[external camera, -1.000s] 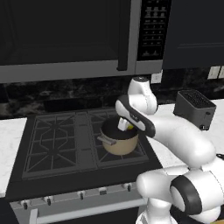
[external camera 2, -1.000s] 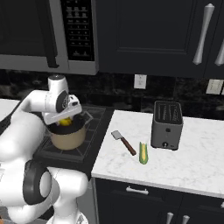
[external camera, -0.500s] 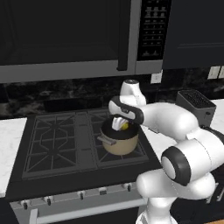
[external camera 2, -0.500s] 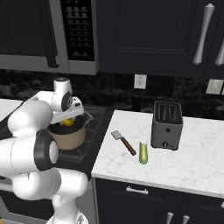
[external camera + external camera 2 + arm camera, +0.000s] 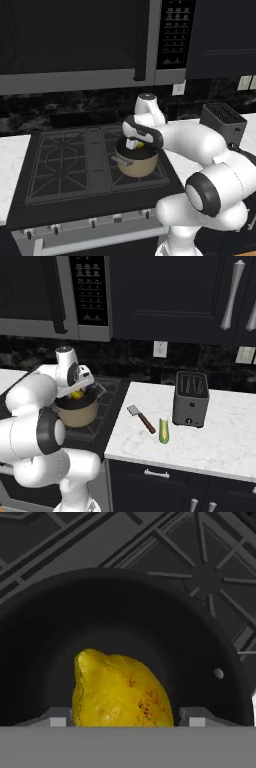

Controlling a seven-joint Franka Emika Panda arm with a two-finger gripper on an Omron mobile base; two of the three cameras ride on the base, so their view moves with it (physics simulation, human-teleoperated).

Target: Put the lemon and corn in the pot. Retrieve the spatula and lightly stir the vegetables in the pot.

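Observation:
The tan pot [image 5: 136, 162] [image 5: 77, 412] stands on the stove's front right burner. My gripper [image 5: 132, 145] [image 5: 80, 391] [image 5: 123, 717] hangs at its mouth, pointing down into it. The yellow lemon [image 5: 120, 692] [image 5: 140, 145] [image 5: 76, 394] sits inside the pot's dark inside [image 5: 150, 627], between my fingertips [image 5: 57, 718]. A thin gap shows on each side of it, so the jaws stand open. The corn [image 5: 164, 430] lies on the white counter in front of the toaster. The spatula [image 5: 141, 417] lies just left of the corn.
A dark toaster [image 5: 190, 399] [image 5: 223, 120] stands on the counter right of the stove [image 5: 65, 160]. A microwave [image 5: 90, 40] hangs above the burners. Dark cabinets run above and below the counter.
The arm has folded closer over the stove and the hand has shifted a little left above the pot. The lemon stays at the pot's mouth. Corn and spatula have not moved.

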